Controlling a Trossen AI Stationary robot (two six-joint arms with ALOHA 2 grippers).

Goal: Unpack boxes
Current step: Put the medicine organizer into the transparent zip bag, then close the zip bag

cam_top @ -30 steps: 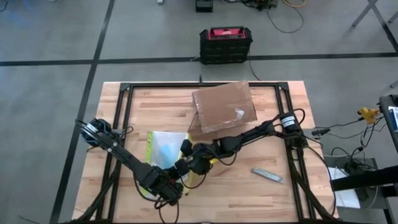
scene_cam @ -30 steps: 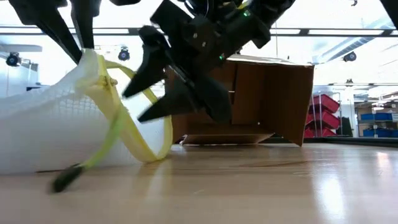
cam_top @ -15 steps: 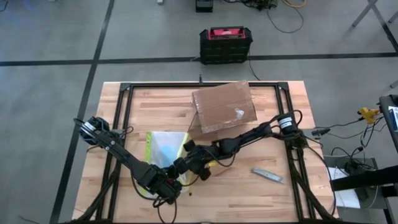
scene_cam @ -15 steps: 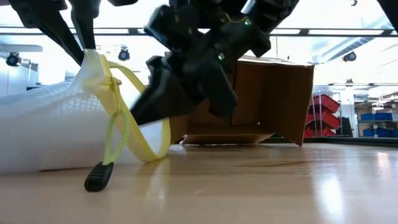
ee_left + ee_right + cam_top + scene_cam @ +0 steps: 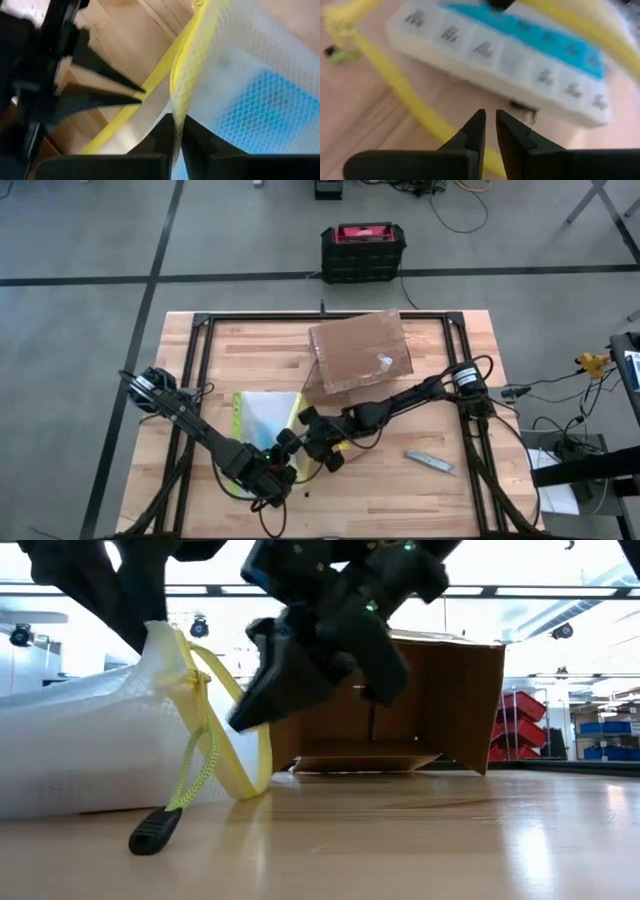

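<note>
The brown cardboard box (image 5: 358,352) lies on its side at the table's far middle, its open end facing the near edge (image 5: 430,700). In front of it lies a clear mesh pouch (image 5: 265,418) with a yellow-green edge; a white-and-blue pill organizer (image 5: 505,55) shows inside. My left gripper (image 5: 175,137) is shut on the pouch's raised mouth. My right gripper (image 5: 240,723) is shut, its tips at the mouth's other yellow lip. The black zip pull (image 5: 155,830) rests on the table on its slack cord. My left gripper pinches the pouch's upper yellow lip (image 5: 176,107) between its two fingers, coming steeply from above. That lip is raised off the table while the pouch's body lies on the wood. My right gripper slants down from the table's right, its tips meeting the lower yellow lip (image 5: 146,94); whether that lip is caught between them I cannot tell.
A small grey tool (image 5: 430,462) lies on the table toward the near right. A black-and-red case (image 5: 363,250) stands on the floor beyond the far edge. Black frame rails (image 5: 200,350) run along the table's sides.
My right gripper has shut from wide open and rolled about its own axis, staying at the pouch's mouth. The zip cord has swung from a slant, so the black pull now hangs more nearly straight down onto the table under the raised lip.
</note>
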